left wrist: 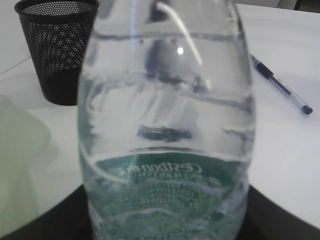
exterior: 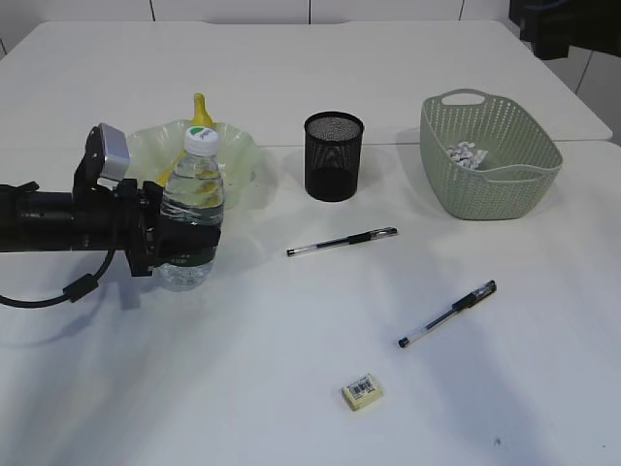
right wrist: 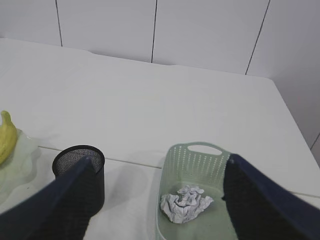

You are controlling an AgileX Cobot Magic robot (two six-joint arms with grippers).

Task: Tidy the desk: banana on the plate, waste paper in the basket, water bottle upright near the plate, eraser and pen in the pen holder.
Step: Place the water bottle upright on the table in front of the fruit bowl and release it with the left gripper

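Beside the plate my left jaws clasp the upright bottle, seen whole only from outside; my left wrist sees its labelled body, the holder, a pen and the plate's edge. My right jaws stand released above the basket, showing the paper inside. Two pens and the eraser lie on the bench; the banana rests on the plate.

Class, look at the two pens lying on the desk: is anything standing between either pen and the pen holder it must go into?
Nothing visible does. The nearer pen lies just in front of the pen holder with bare desk between them. The farther pen has only the nearer pen roughly along its path, lying flat. The holder's mouth is open.
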